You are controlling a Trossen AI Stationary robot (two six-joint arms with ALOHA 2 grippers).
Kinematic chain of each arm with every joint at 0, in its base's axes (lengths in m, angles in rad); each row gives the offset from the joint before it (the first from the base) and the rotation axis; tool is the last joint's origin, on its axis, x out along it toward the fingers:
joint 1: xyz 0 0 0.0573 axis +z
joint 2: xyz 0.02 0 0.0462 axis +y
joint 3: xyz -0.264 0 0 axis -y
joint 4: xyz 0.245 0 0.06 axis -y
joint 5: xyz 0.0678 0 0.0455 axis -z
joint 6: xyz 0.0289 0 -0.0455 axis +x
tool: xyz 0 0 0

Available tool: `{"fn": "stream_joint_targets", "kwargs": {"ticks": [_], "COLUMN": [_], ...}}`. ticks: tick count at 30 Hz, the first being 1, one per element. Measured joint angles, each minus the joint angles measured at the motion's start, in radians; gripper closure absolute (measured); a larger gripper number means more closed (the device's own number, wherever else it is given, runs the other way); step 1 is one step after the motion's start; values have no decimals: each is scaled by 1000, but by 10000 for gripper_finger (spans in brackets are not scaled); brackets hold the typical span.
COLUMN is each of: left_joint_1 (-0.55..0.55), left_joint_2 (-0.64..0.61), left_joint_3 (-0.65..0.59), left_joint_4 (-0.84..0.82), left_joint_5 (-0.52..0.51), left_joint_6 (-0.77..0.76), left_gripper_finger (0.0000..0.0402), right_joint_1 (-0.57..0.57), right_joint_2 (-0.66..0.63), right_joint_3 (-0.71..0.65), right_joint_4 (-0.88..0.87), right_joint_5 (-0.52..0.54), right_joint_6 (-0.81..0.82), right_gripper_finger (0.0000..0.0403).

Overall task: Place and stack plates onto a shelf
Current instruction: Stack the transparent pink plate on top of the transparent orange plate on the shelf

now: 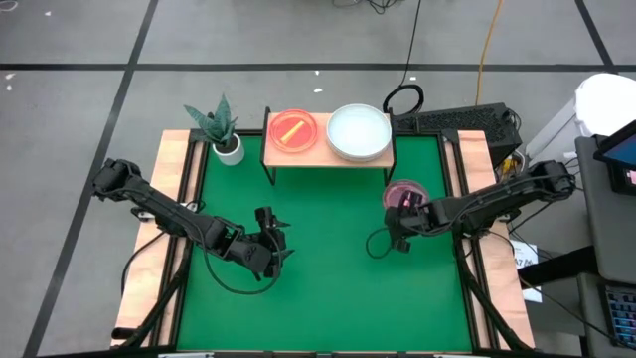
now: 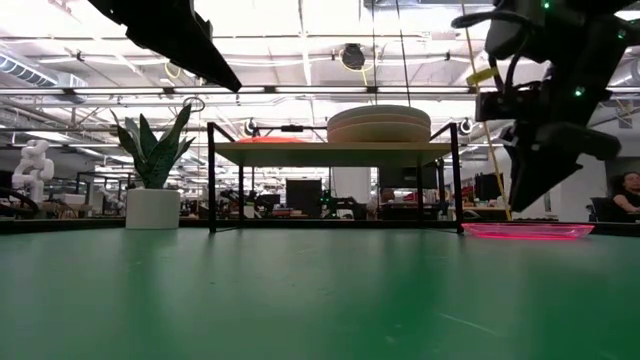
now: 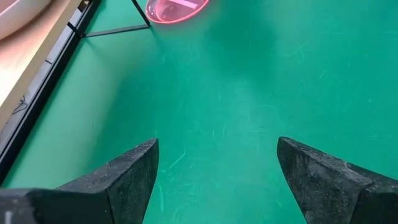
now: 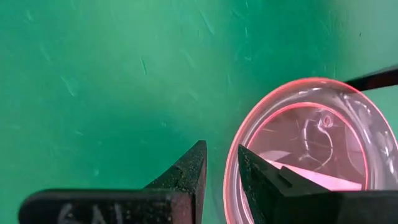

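Plates are in three places. On the shelf, which stands at the mat's far edge, a stack of large pale plates takes the right half of the wooden top, and a translucent red-pink plate with an amber stripe sits on the left half. A third, a small translucent pink plate, lies flat on the mat just in front of the shelf's right legs.

The right gripper is at that pink plate. In the right wrist view its two dark fingers stand only narrowly apart, one outside the plate's near rim and the other inside it, so the rim runs through the gap. Whether the pads actually press the rim cannot be told. In the low view the plate rests on the mat with the gripper coming down onto it.

The left gripper hovers over bare mat toward the left front, well apart from the shelf and every plate. Its fingers are spread wide and hold nothing.

A potted plant stands at the mat's far left corner, beside the shelf.
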Motion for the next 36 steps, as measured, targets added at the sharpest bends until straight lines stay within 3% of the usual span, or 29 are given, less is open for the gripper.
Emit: {"fn": "stream_joint_targets", "kwargs": {"ticks": [12, 16, 23, 36], "left_joint_1": [0, 0, 0, 0], "left_joint_2": [0, 0, 0, 0], "left_joint_3": [0, 0, 0, 0], "left_joint_4": [1, 1, 1, 0], "left_joint_5": [0, 0, 0, 0], "left_joint_6": [1, 9, 12, 12], "left_gripper_finger": [73, 73, 73, 73], "right_joint_1": [0, 0, 0, 2], "right_joint_2": [0, 0, 0, 0], "right_joint_3": [-117, -117, -117, -58], "right_joint_4": [44, 45, 41, 47], "right_joint_5": [2, 3, 3, -31], "right_joint_6": [15, 14, 12, -17], "right_gripper_finger": [325, 336, 396, 402]}}
